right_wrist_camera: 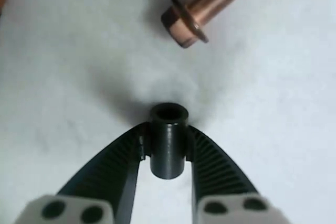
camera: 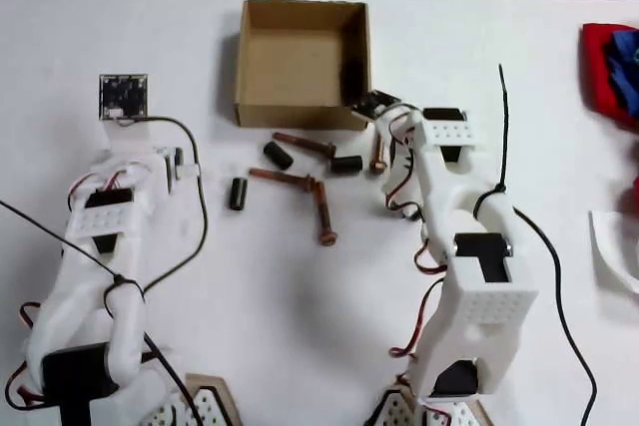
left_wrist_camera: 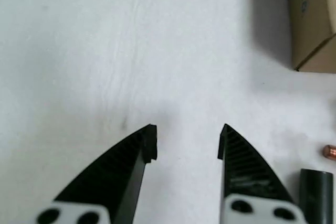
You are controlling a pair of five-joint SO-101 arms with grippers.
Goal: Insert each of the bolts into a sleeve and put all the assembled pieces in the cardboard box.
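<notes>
Black sleeve (right_wrist_camera: 168, 124): pinched by its sides at the very tips of the right hand (right_wrist_camera: 168, 134), bore facing away from the wrist. I cannot tell whether it rests on the worktop (right_wrist_camera: 273, 108) or hangs just above it.
Right hand: closed down to the sleeve's width, holding nothing else.
Left hand (left_wrist_camera: 187, 142): spread wide and empty over bare worktop, with a loose sleeve (left_wrist_camera: 316, 195) just beside one finger.
Copper bolts (camera: 321, 209): loose on the worktop between the arms, on the near side of the cardboard box (camera: 300, 112), none visibly sleeved. The nearest bolt (right_wrist_camera: 210, 3) lies head-first toward the held sleeve, apart from it.
Other sleeves (camera: 238, 193): scattered among the bolts.
Risk, slip: so shallow a tip grip probably lets the sleeve twist or pop out once a bolt pushes in.
Risk, alignment: a bolt offered at an angle would likely jam at the rim.
Risk, scatter: either arm sweeping low could roll the round parts away.
</notes>
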